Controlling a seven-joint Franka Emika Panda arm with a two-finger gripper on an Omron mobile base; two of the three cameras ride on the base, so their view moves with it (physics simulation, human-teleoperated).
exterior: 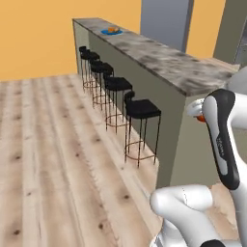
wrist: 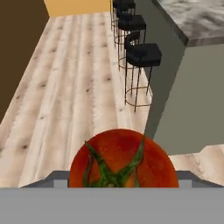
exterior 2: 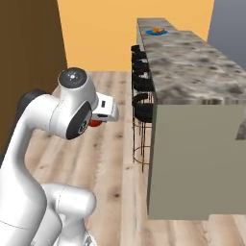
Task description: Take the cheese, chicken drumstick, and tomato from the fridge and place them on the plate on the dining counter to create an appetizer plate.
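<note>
- While the arm rides folded close over the base, the fingers [wrist: 124, 186] are grasping the tomato [wrist: 124, 159]; it sits right between them, its green stalk facing the hand camera, and from the base views a sliver of red shows tucked under the white hand.
- Ahead of the fingers and off to their right runs the dining counter [exterior 2: 192, 62], its long axis stretching away from them, with the black stools [exterior: 142, 110] lined along the side nearer the open wooden floor [exterior: 43, 159].
- Far beyond the fingers, at the distant end of that worktop, lies the plate [exterior: 111, 32], with something orange already on it; too small to tell which food.
- My guess is the coming move hinges on that gap: the plate is well apart from the fingers, straight down the worktop's length, so the base must travel alongside before the arm can reach over.
</note>
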